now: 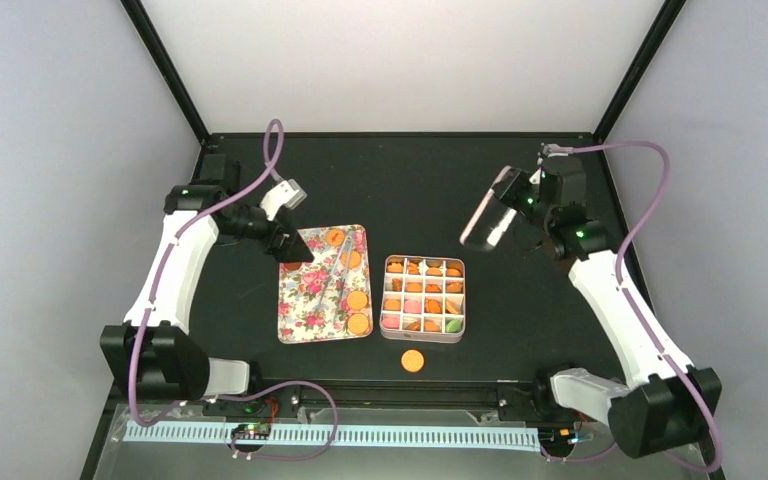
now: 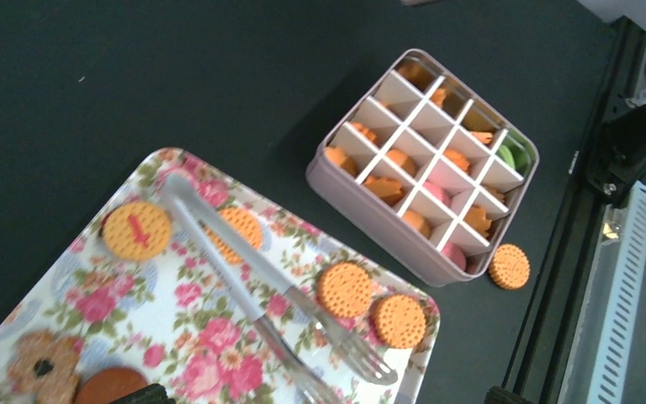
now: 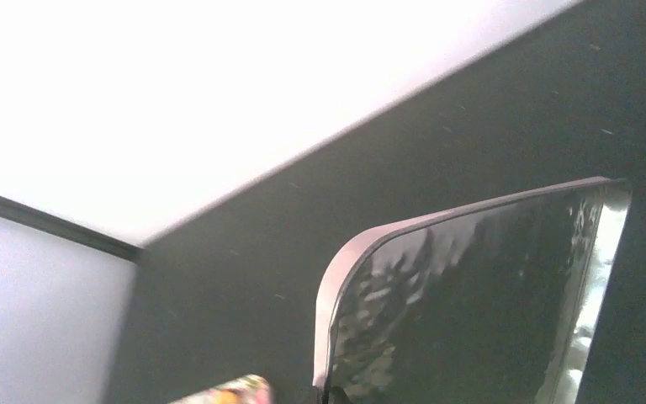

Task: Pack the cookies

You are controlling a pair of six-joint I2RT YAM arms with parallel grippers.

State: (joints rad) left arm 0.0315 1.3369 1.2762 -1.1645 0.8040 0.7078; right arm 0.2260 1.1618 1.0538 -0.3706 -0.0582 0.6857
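Observation:
Several orange cookies [image 1: 358, 311] lie on the flower-patterned tray [image 1: 305, 305], and in the left wrist view two of them [image 2: 345, 289] sit near its corner. One orange cookie [image 1: 413, 361] lies loose on the table in front of the divided box [image 1: 423, 262]. That box holds orange, pink and green cookies [image 2: 437, 195]. My left gripper [image 1: 292, 246] hangs open over the tray's far left corner and holds nothing. My right gripper [image 1: 513, 198] is shut on the box lid [image 1: 486, 222], which it holds tilted in the air at the back right. The lid [image 3: 471, 295] takes up the lower right of the right wrist view.
Metal tongs [image 1: 335, 272] lie across the tray among the cookies; the left wrist view shows the tongs [image 2: 244, 269] pointing toward the tray's near corner. A brown cookie [image 2: 108, 385] and a flower-shaped one [image 2: 44, 366] sit at the tray's far end. The table's black frame rail [image 2: 585, 219] runs beside the box.

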